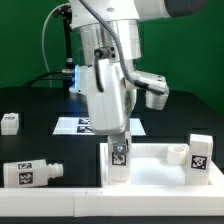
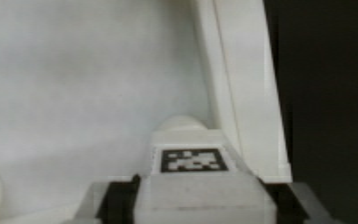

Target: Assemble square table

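Claw clamped on upright leg, tag facing out. Table top directly under claw; leg tip near its corner, just beside rim. Likely step: seat leg in the corner. Keep leg vertical, align before pressing, stay clear of rim. Second leg stands well apart from claw, toward exterior view's right.

Black table, marker board, square tabletop, one leg lying on its side, another leg well apart.
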`<state>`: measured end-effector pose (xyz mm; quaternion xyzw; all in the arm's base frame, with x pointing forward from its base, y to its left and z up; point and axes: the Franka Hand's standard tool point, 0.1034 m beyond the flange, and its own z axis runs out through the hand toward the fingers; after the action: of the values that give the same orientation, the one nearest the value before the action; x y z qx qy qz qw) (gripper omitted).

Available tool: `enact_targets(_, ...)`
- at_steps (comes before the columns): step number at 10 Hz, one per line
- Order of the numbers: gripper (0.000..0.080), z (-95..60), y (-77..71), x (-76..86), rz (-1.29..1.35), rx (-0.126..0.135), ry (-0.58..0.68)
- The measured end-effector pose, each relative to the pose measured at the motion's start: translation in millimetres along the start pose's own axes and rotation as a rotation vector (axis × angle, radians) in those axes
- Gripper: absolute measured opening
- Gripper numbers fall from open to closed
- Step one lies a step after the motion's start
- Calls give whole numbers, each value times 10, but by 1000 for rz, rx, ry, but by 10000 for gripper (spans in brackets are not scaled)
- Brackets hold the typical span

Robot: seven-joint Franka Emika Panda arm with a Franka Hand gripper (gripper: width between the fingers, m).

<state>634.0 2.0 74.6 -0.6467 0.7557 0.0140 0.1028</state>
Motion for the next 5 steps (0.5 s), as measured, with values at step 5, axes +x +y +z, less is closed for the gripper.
enact_targets(5,642,39,51,-90,-567,-24,11)
